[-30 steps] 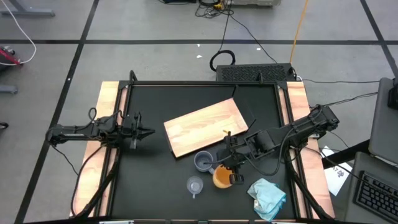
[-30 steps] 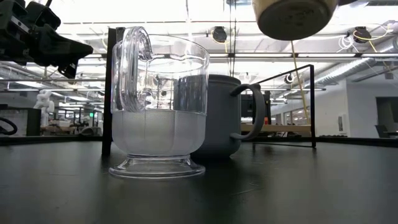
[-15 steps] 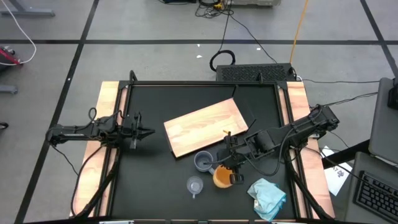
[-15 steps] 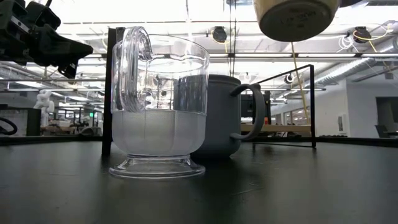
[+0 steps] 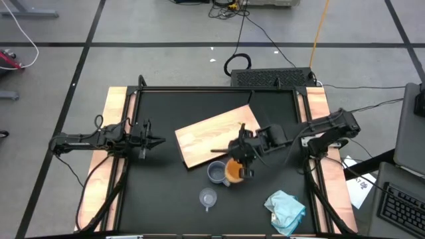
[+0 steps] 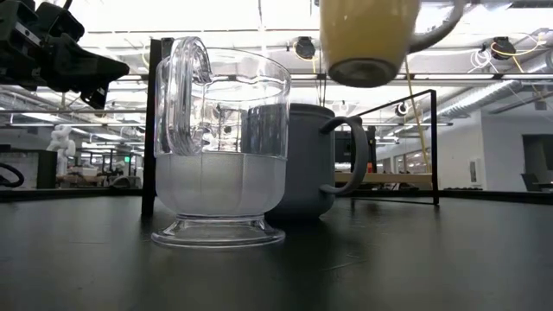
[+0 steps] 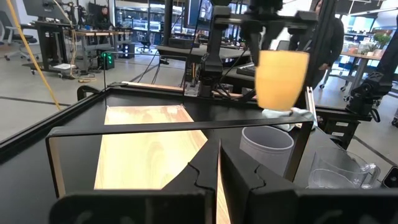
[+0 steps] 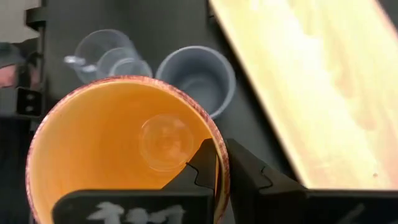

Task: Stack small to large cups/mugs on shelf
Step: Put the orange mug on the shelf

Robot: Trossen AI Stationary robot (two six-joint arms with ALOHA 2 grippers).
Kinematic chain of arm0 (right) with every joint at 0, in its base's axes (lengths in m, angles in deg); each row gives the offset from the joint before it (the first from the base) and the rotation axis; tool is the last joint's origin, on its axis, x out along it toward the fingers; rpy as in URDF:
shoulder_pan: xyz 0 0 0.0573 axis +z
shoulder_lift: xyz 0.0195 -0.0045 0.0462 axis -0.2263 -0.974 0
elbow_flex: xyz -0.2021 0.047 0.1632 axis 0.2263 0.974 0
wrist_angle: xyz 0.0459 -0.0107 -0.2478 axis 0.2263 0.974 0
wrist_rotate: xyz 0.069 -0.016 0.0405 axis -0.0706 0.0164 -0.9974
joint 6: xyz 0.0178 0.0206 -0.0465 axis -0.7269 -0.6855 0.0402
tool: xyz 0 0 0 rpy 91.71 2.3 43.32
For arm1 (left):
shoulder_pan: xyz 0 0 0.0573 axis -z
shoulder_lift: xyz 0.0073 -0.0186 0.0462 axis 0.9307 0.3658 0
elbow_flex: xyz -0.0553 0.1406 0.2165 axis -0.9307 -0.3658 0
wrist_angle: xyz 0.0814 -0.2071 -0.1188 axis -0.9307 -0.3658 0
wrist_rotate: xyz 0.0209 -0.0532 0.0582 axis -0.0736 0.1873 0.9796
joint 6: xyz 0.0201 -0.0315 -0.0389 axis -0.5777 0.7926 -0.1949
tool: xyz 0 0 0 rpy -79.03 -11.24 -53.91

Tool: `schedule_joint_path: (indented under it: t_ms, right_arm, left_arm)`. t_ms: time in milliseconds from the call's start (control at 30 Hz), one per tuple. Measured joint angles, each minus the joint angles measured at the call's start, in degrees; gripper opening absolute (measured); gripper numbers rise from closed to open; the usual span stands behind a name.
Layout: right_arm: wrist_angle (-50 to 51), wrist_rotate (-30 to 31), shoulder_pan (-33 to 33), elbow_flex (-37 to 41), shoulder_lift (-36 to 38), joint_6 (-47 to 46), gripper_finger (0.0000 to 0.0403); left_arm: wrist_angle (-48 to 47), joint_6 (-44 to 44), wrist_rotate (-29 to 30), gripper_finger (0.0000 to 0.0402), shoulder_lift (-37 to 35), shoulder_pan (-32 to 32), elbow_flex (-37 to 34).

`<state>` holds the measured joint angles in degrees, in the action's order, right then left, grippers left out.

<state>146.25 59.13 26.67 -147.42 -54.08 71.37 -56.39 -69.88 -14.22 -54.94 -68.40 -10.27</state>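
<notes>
My right gripper is shut on the orange mug and holds it in the air beside the blue-grey mug, near the wood board's near edge. The blue-grey mug and the clear glass cup stand upright on their bases on the black table. In the low view the orange mug's bottom hangs above the blue-grey mug and the glass cup. My left gripper is shut and empty at the table's left. My right gripper pinches the orange mug's wall at its rim, one finger inside the mug and one outside. The fingers come from above, pointing down. The mug hangs upright below them, lifted clear of the table.
A pale teal cloth lies at the table's near right corner. The board lies flat and slanted across the table's middle, its top bare. A thin black frame runs around the table.
My right gripper has carried the orange mug toward the table's far edge and a little left, from beside the glass cup to right beside the blue-grey mug, close to the board. The mug has stayed upright and clear of the table.
</notes>
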Motion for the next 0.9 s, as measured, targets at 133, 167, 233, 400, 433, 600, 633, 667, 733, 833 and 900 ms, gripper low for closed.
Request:
schedule_joint_path:
  t_ms: [133, 167, 233, 400, 433, 600, 633, 667, 733, 833, 900]
  right_arm:
    - [-0.15, -0.06, -2.73, -1.84, 0.00, 2.69, 0.0008]
    - [-0.14, -0.09, -3.44, -2.32, 0.00, 3.11, 0.0008]
    - [-0.06, -0.56, -4.98, -3.29, 0.00, 4.08, 0.0008]
    - [-0.38, -2.44, -9.39, -4.98, 0.00, 5.47, 0.0008]
    - [-0.44, -2.99, -10.34, -5.14, 0.00, 5.60, 0.0009]
    - [-0.40, -3.07, -14.32, -5.16, 0.00, 6.11, 0.0009]
    - [-0.49, -3.07, -15.01, -5.16, 0.00, 6.39, 0.0009]
    - [-0.59, -3.07, -15.74, -5.16, 0.00, 6.89, 0.0009]
    - [-0.56, -3.12, -17.30, -5.16, 0.00, 7.60, 0.0009]
    - [-0.73, -3.44, -19.90, -5.16, -0.22, 8.04, 0.0009]
    - [-1.06, -4.97, -21.68, -5.16, -0.51, 8.19, 0.0009]
  left_arm:
    - [0.00, 0.02, 0.00, 0.0017, -0.02, 0.00, 0.00]
    - [0.00, 0.01, 0.00, 0.0017, -0.01, 0.00, -0.01]
    - [0.00, 0.00, 0.00, 0.0017, -0.01, 0.00, 0.01]
    - [0.00, 0.00, 0.00, 0.0017, 0.00, 0.00, -0.01]
    - [0.00, -0.01, 0.00, 0.0017, -0.01, 0.00, 0.01]
    - [0.00, -0.01, 0.00, 0.0017, 0.00, 0.00, 0.01]
    - [0.00, 0.00, 0.00, 0.0017, -0.01, 0.00, 0.02]
    - [0.00, 0.02, 0.00, 0.0017, 0.00, 0.00, 0.02]
    - [0.00, -0.01, 0.00, 0.0017, 0.00, 0.00, 0.02]
    - [0.00, -0.01, 0.00, 0.0017, -0.01, 0.00, 0.02]
    - [0.00, 0.01, 0.00, 0.0017, -0.01, 0.00, 0.02]
